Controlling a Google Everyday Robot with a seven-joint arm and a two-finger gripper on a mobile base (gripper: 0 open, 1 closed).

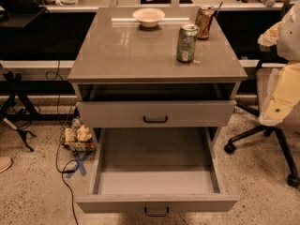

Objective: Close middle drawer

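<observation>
Cable (60, 158) loops over the floor at far left, beside black stand legs (18, 111). Small clutter (78, 136) and a blue tape cross (80, 163) lie just by the left flank of the grey table (122, 55). The tape is probably a floor marker for positioning, though that is only a guess.

Centre, on the table: a pale bowl (148, 16) at the back, a green can (187, 42) to its right, and a brown can (204, 21) behind that. All three sit back from the front edge, so they look to be out of the way of drawer work.

Under the top, the top drawer (197, 114), with its taller front, stands out a little and leaves a dark gap above it. Beneath it the middle drawer (154, 165) is drawn far out toward the camera, its plain grey inside bare. Its low front sits at the bottom of the view, with the dark loop handle (156, 212) centred. A third drawer is not seen, presumably hidden below.

Right: an office chair (276, 139) stands near the table's right side. Over it the robot's pale arm (286, 90) fills the edge of the view. The tool (270, 34) appears to be the tan end at upper right, well above the level of the table top and just off its right rim. It is wide open.

The middle drawer lies well below and left of the tool, well apart from it, with no contact. Judgement: the closing is not begun. The tool would need to come down and round to the drawer's front, then push straight in.
</observation>
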